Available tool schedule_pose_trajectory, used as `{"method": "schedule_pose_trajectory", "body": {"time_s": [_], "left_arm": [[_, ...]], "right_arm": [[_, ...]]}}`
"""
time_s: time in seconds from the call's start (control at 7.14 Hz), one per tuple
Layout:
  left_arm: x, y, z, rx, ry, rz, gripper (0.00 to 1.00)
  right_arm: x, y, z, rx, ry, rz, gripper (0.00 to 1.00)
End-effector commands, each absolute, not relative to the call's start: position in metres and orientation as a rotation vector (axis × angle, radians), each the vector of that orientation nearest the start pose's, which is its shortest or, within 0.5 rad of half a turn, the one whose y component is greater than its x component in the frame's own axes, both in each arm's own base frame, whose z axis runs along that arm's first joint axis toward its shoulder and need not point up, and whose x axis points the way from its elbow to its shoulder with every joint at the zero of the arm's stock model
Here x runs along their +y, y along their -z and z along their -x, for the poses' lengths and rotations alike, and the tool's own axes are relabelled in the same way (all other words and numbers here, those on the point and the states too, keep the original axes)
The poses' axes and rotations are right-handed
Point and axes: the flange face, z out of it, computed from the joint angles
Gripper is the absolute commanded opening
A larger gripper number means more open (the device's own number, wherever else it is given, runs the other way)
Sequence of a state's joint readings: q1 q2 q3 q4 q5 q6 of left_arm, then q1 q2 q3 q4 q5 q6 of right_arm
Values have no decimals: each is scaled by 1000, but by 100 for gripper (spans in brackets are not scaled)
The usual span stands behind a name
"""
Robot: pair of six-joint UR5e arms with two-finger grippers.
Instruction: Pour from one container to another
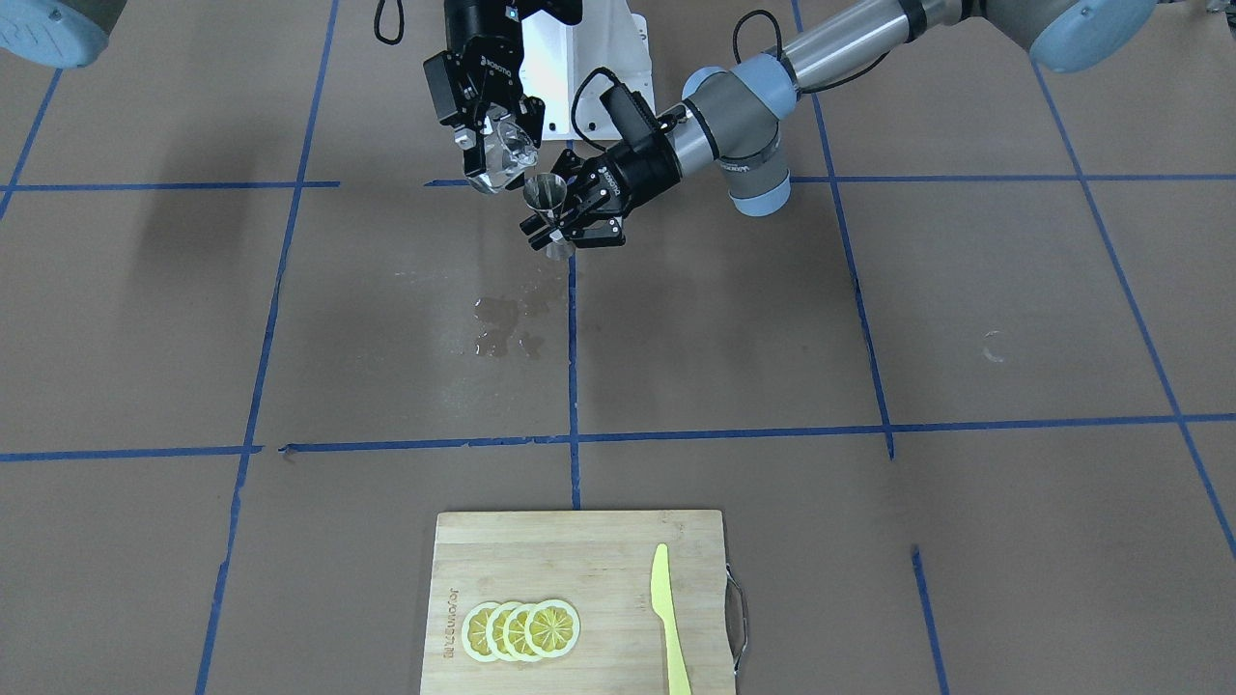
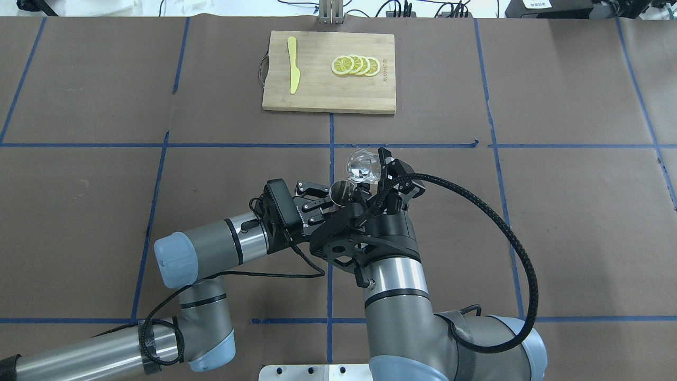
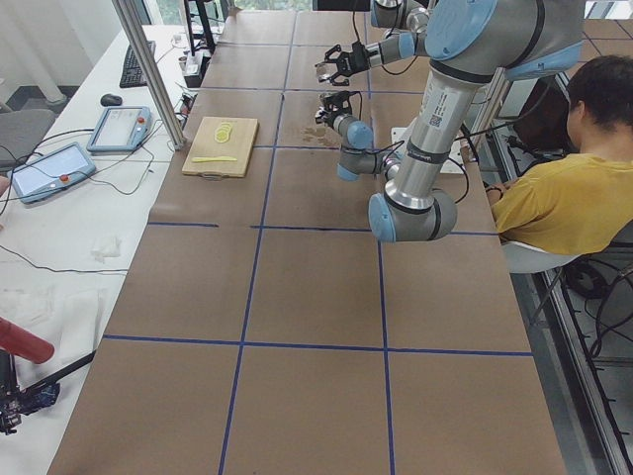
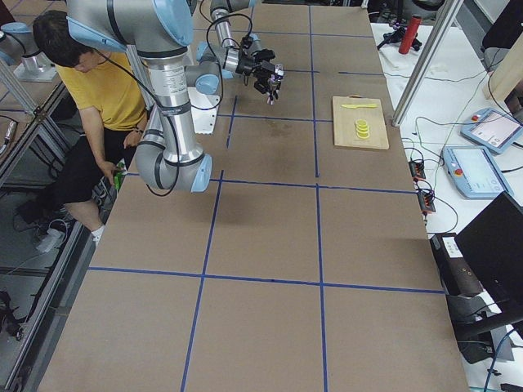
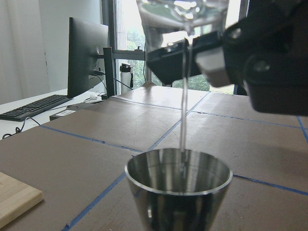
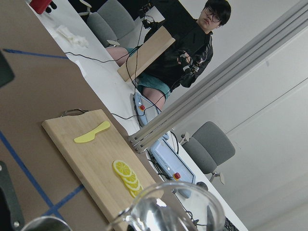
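Note:
My right gripper (image 1: 494, 145) is shut on the clear glass cup (image 1: 504, 156), held tilted in the air with its rim over the steel jigger (image 1: 547, 196). My left gripper (image 1: 560, 228) is shut on the jigger's waist and keeps it upright above the table. In the left wrist view a thin stream of clear liquid falls from the glass cup (image 5: 183, 12) into the jigger (image 5: 178, 185). From overhead, the glass cup (image 2: 364, 166) sits just beyond the jigger (image 2: 340, 191), with the right gripper (image 2: 378, 172) and left gripper (image 2: 329, 197) close together.
A wet patch (image 1: 502, 323) marks the brown table in front of the grippers. At the far edge lies a wooden cutting board (image 1: 550, 550) with lemon slices (image 1: 522, 629) and a yellow knife (image 1: 668, 618). A person in yellow (image 3: 569, 193) sits beside the robot.

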State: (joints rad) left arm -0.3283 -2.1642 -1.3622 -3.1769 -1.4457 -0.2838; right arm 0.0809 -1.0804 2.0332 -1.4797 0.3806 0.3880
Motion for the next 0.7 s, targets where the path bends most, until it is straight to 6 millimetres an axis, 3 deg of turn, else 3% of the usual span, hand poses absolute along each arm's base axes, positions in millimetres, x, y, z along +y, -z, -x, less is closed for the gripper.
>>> {"method": "schedule_pose_trajectory", "body": {"time_s": [0.0, 0.56], "left_arm": [[-348, -236, -569, 1337, -493, -1516, 0], [-348, -235, -569, 1339, -490, -1517, 0]], "right_arm": [[-266, -151, 490, -86, 314, -1385, 0], [-267, -153, 491, -47, 346, -1378, 0]]}}
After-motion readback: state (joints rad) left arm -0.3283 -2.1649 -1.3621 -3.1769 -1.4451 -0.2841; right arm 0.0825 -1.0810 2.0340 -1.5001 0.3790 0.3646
